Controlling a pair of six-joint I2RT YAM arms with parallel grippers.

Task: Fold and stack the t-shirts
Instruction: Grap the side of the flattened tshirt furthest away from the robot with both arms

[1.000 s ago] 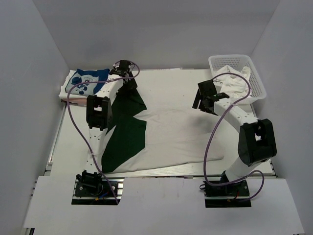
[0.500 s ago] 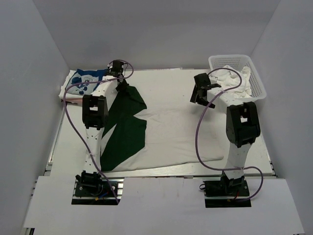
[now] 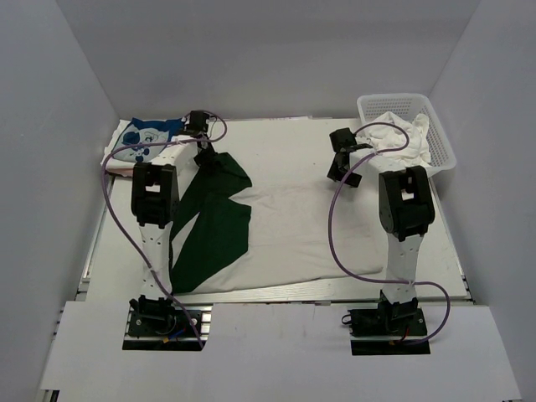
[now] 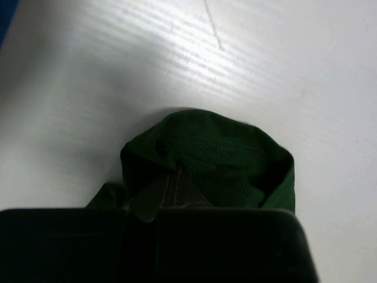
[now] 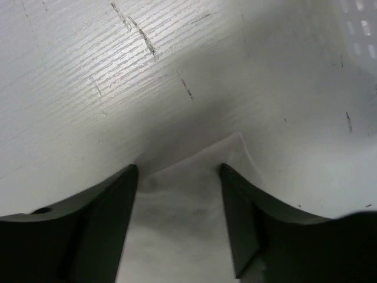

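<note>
A white t-shirt (image 3: pixel 301 234) with a dark green sleeve (image 3: pixel 213 226) lies spread flat across the table. My left gripper (image 3: pixel 206 154) is at the shirt's far left corner, shut on a bunched fold of green sleeve (image 4: pixel 212 156); its fingertips (image 4: pixel 172 190) are half buried in the cloth. My right gripper (image 3: pixel 342 172) is low over the shirt's far right corner. In the right wrist view its fingers (image 5: pixel 115 206) stand apart on either side of the white cloth corner (image 5: pixel 185 194), so that gripper (image 5: pixel 179 174) is open. A folded white-and-blue print t-shirt (image 3: pixel 146 139) lies at the far left.
A white plastic basket (image 3: pixel 435 159) holding crumpled white cloth (image 3: pixel 398 134) stands at the far right, close behind my right gripper. Grey walls enclose the table (image 3: pixel 276 138) on three sides. Purple cables loop off both arms.
My left gripper shut on the green sleeve and shifted slightly left. My right arm swung in toward the shirt's far right corner and lowered, and its jaws have narrowed around the cloth.
</note>
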